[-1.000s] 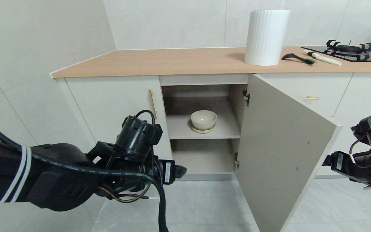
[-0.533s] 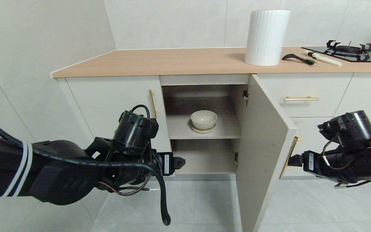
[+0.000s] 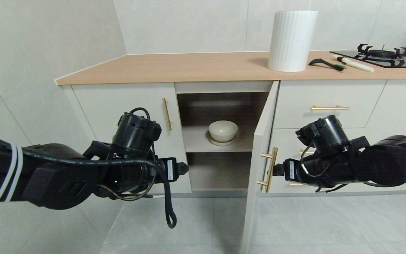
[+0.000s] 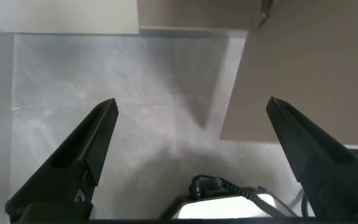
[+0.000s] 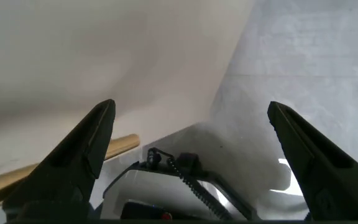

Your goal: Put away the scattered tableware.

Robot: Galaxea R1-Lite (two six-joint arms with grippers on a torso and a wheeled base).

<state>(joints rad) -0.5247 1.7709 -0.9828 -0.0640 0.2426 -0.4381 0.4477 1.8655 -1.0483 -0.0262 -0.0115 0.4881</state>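
Note:
A cream bowl sits on a small plate on the upper shelf of the open cabinet. The cabinet door stands edge-on, about half shut. My right gripper is low at the door's outer face, beside its gold handle; in the right wrist view this gripper is open, with the gold handle close by. My left gripper hangs in front of the lower left of the cabinet, and in the left wrist view it is open over the floor tiles.
On the wooden counter stand a tall white ribbed container, a black utensil and a pale stick-like utensil, next to a gas hob. Drawers with gold handles lie right of the cabinet. Grey tiled floor spreads below.
The cabinet door has swung from wide open to about half shut, with my right arm moving left along with it. My left arm has drawn back slightly to the left.

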